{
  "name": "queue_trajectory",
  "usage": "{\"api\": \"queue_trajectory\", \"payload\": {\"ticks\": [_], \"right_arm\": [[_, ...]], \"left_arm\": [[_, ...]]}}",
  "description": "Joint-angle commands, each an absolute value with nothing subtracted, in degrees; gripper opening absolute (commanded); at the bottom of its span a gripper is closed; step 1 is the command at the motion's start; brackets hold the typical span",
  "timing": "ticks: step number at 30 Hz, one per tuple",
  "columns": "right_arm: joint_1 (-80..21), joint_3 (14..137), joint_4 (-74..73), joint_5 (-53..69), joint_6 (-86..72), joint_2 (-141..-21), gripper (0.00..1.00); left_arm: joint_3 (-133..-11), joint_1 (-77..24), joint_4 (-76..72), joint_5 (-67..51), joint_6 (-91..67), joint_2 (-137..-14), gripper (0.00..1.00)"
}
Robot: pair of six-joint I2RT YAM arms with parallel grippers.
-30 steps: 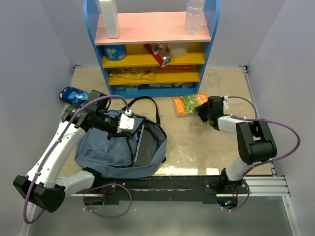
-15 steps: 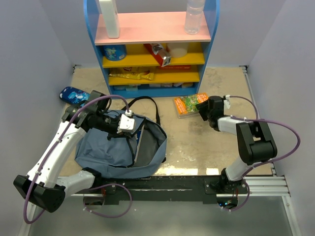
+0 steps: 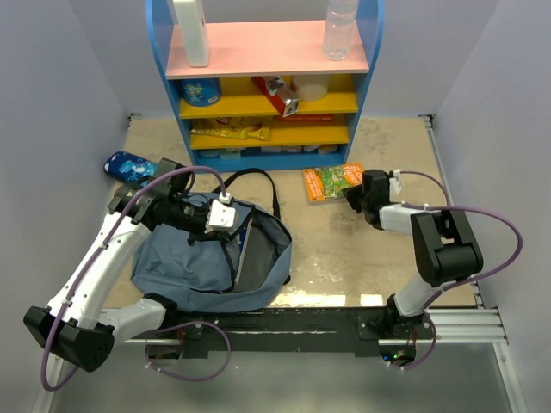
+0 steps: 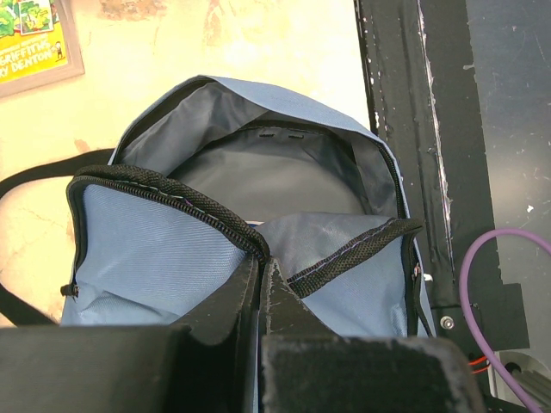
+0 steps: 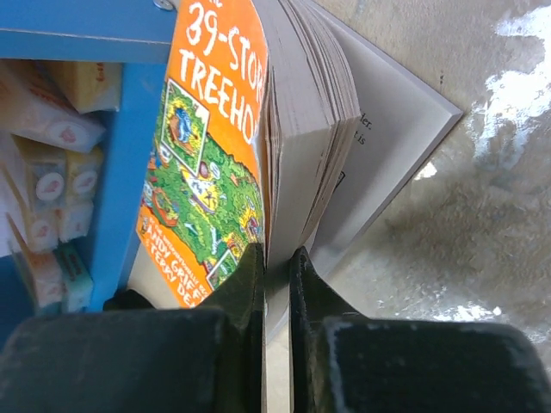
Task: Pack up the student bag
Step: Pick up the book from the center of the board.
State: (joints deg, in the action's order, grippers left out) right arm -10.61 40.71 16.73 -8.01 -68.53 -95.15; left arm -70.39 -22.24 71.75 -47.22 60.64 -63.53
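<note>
- Left gripper (image 4: pixel 261 262): fingers pressed together on the black zipper rim of the bag (image 4: pixel 164 249), pinching it at the middle of the near lip of the opening.
- Right gripper (image 5: pixel 275 258): fingers drawn close, with a thin sheaf at the lower edge of the book (image 5: pixel 207 172) caught between them.
- The bag lies on the near-left part of the tabletop (image 3: pixel 344 249), its base close to the black rail (image 4: pixel 405 129) along the near edge. It sits directly under the left gripper and well apart from the right gripper, to that gripper's left.
- The book lies right of centre towards the far edge, just before the right end of the blue shelf (image 3: pixel 267 159).
- Top view only: both arms together, the bag's black strap looped towards the shelf, and a blue pouch (image 3: pixel 129 165) by the left edge.
- Left wrist view and top view: the bag's mouth gaping and the grey lining inside.
- Right wrist view only: the orange front cover lifted, the pages fanned, and a printed page lying flat on the tabletop.
- Legible writing on the cover, right wrist view: "39-STOR", "TREEHO", "ANDY GRIFF", all cut off. Left wrist view, on the book's corner: "GRIFFITHS", "DENTON".
- Packets on the shelf carry print too small to read.
</note>
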Motion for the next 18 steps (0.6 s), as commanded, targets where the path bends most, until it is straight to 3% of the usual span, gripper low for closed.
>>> {"api": "queue_trajectory", "payload": {"ticks": [1, 6, 18], "right_arm": [[-11.1, 41.6, 19.0, -10.0, -67.9, -92.3, 0.00], [-11.0, 39.8, 19.9, -7.7, -67.4, -88.2, 0.00], [-12.5, 36.7, 6.2, 5.2, -62.8, -57.9, 0.00]], "left_arm": [[-70.4, -21.9, 72.3, -47.3, 61.0, -63.2, 0.00], [-70.8, -21.9, 72.2, -47.3, 61.0, -63.5, 0.00], [-74.7, -21.9, 70.4, -46.1, 59.2, -63.7, 0.00]]}}
